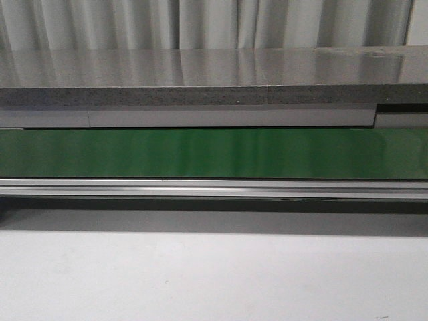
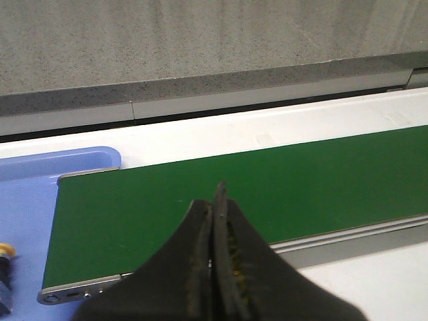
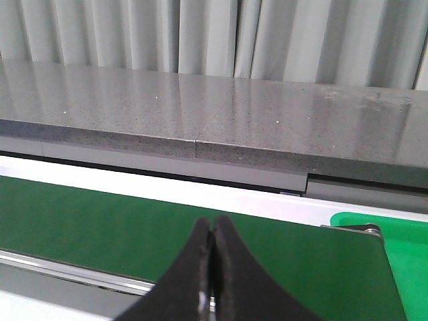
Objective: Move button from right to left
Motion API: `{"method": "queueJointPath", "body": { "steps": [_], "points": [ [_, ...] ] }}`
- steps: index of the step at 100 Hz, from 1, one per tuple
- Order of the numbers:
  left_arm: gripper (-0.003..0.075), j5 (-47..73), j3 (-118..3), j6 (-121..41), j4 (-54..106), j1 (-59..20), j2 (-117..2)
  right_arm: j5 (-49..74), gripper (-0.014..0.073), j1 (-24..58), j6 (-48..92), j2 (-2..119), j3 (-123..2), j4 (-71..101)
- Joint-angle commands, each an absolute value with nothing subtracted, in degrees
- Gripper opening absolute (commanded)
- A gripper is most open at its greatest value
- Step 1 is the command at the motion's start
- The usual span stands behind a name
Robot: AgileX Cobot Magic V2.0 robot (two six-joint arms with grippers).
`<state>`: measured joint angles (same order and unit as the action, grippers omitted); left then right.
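Note:
A small part with a yellow cap and dark body point(image 2: 5, 262), seemingly a button, lies in the blue tray point(image 2: 40, 174). It is cut off by the edge of the left wrist view. My left gripper point(image 2: 217, 194) is shut and empty, above the near edge of the green conveyor belt point(image 2: 267, 187), apart from the tray. My right gripper point(image 3: 212, 224) is shut and empty over the same belt point(image 3: 80, 214). Neither gripper shows in the front view, and no button shows in the front or right wrist views.
The green belt point(image 1: 214, 152) runs across the front view, with a metal rail point(image 1: 214, 188) along its near side. A grey stone counter point(image 1: 200, 77) stands behind it. A green tray point(image 3: 401, 241) sits at the belt's right end. White table point(image 1: 214, 281) lies in front.

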<state>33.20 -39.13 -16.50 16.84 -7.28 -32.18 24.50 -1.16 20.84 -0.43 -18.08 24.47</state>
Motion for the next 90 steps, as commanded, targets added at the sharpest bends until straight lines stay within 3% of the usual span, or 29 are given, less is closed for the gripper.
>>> {"method": "queueJointPath", "body": {
  "steps": [1,40,55,69,90],
  "points": [
    [-0.0020,28.1,-38.5,-16.3,18.1,-6.7,-30.1,20.2,-0.0058,-1.1,21.3,0.3,-19.6,25.0],
    [-0.0020,21.6,-26.2,-16.3,18.0,-6.6,-22.4,20.2,-0.0058,-1.1,21.3,0.3,-19.6,25.0],
    [-0.0020,11.7,-20.4,-15.8,14.4,-6.5,-17.3,20.2,-0.0058,-1.1,21.3,0.3,-19.6,25.0],
    [-0.0020,1.7,-13.6,-6.1,6.0,-5.8,-12.5,20.2,-0.0058,-1.1,21.3,0.3,-19.6,25.0],
    [-0.0020,0.7,-4.6,0.7,2.5,-3.3,-3.7,20.2,-0.0058,-1.1,21.3,0.3,-19.6,25.0]
  ]
}}
